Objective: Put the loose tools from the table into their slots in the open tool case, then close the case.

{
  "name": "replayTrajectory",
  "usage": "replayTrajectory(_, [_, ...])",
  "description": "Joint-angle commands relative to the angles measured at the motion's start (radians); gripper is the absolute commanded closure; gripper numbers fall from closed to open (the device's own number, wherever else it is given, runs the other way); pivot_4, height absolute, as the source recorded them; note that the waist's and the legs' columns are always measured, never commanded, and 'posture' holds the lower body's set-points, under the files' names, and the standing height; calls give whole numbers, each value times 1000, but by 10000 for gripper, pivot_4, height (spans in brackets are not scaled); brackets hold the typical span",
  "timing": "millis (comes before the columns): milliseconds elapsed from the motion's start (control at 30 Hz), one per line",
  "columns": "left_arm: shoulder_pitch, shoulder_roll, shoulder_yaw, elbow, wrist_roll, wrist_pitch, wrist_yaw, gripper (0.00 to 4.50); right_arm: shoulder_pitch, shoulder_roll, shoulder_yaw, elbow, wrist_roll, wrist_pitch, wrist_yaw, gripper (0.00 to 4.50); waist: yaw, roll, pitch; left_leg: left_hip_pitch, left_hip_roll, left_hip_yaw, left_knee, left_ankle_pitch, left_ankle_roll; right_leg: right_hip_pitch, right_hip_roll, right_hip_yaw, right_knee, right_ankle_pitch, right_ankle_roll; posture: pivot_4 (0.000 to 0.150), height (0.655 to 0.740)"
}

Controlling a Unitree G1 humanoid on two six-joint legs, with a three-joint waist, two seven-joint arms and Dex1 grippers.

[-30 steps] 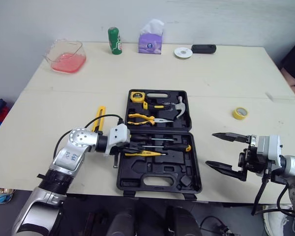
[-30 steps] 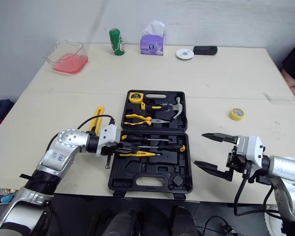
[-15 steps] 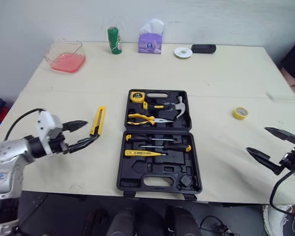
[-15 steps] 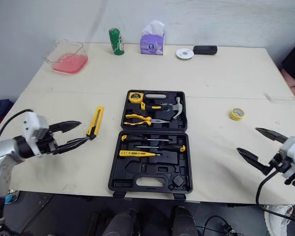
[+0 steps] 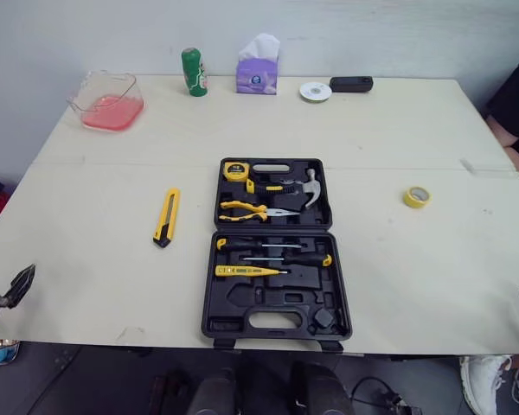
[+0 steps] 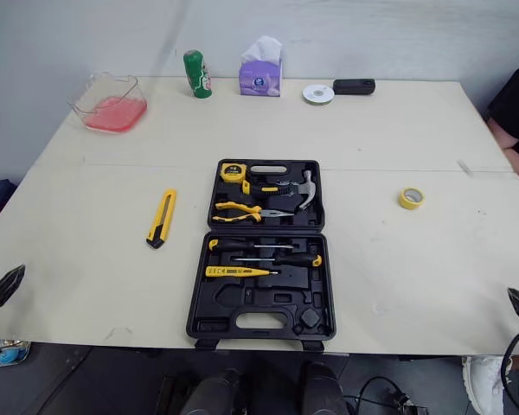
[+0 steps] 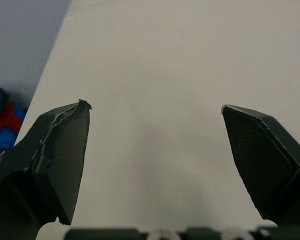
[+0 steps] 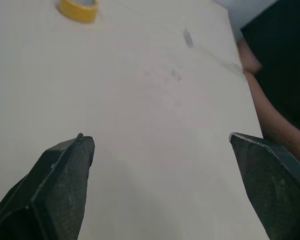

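Note:
The black tool case (image 5: 275,246) lies open in the middle of the table. Its far half holds a tape measure, pliers and a hammer. Its near half holds screwdrivers and a yellow tester (image 5: 249,271). A yellow utility knife (image 5: 166,217) lies loose on the table left of the case. My left gripper (image 7: 154,106) is open over bare table at the near left corner, where one fingertip (image 5: 21,284) shows. My right gripper (image 8: 156,136) is open and empty at the near right edge, far from the case.
A yellow tape roll (image 5: 417,197) lies right of the case. Along the far edge stand a clear container of pink stuff (image 5: 108,99), a green can (image 5: 191,71), a tissue box (image 5: 258,69), a white disc (image 5: 315,91) and a black device (image 5: 350,84). A person's arm (image 8: 270,85) is at the right edge.
My left gripper has opened and drawn back from the case to the near left corner. The right arm has pulled back to the near right edge. The tester stays in the case.

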Motion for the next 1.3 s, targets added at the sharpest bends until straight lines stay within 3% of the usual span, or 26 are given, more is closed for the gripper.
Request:
replayTrajectory(33, [24,2,33,-35,3,-23,39,589,-11,-44,-27,40,11,-52,-30,0,-1,0,0,1,0,0,0,-1,-2,0,0,0,0,0,0,1500,7400])
replayTrajectory(467, [11,-14,-18,-166,-40,41,62,589,-119,-4,18,21,82,-26,102,0,-2,1,-1,1,0,0,0,-3,-5,0,0,0,0,0,-1,1500,7400])
replayTrajectory(667, [22,-32,-59,-346,-117,157,51,589,-163,41,44,-140,173,115,176,0,-1,1,-1,1,0,0,0,-3,-5,0,0,1,0,0,-1,1500,7400])
replayTrajectory(833, [-59,29,-181,-547,-188,442,126,589,-176,107,146,-438,208,243,185,0,2,2,-1,1,0,0,0,-1,-2,0,0,0,1,0,-1,1500,7400])
replayTrajectory(1000, [-198,66,-273,-643,-280,752,228,589,-186,135,227,-616,210,277,212,0,6,3,0,0,0,-1,0,0,-2,0,0,0,6,1,-1,1500,7400])
replayTrajectory(1067, [-313,66,-315,-653,-272,930,349,589,-204,143,260,-679,232,312,225,0,9,3,0,-1,0,-1,0,1,-1,-1,1,0,6,1,-1,1500,7400])
replayTrajectory(1133, [-441,23,-331,-654,-278,1084,454,589,-216,150,294,-743,245,349,233,0,9,2,0,-2,0,-2,1,1,-1,-1,2,-1,5,1,0,1500,7400])
replayTrajectory(1300, [-668,-53,-395,-628,-231,1376,567,589,-223,163,341,-815,260,388,260,0,13,1,0,-2,-1,-2,2,3,-2,0,4,-1,6,1,1,1500,7400])
